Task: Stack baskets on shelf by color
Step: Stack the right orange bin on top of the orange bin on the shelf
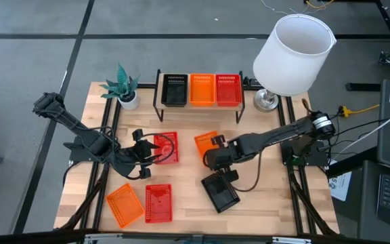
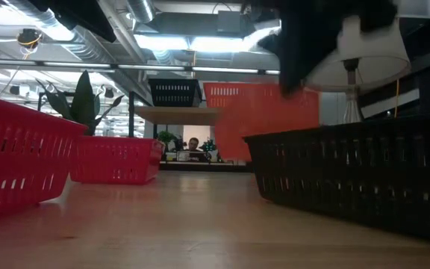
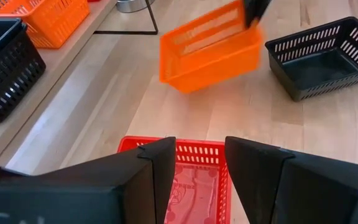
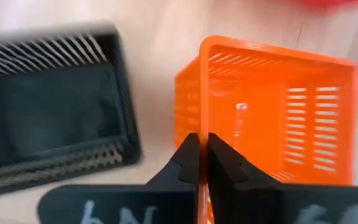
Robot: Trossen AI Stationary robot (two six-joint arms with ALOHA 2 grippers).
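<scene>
Orange basket (image 4: 272, 118) hangs tilted, its near wall pinched between the closed fingers of the right gripper (image 4: 202, 163), likely for lifting toward the shelf (image 1: 198, 105) (one orange already sits there). The left gripper (image 3: 196, 163) gapes above a red basket (image 3: 194, 186), empty.

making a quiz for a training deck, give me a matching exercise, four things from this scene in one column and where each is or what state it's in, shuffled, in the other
Things:
1. right gripper
2. left gripper
3. black basket on the table
4. shelf

Places or states:
A. holds one black, one orange and one red basket
B. open, above a red basket
C. shut on the rim of an orange basket
D. lies beside the lifted orange basket

Pairs: 1-C, 2-B, 3-D, 4-A
</scene>
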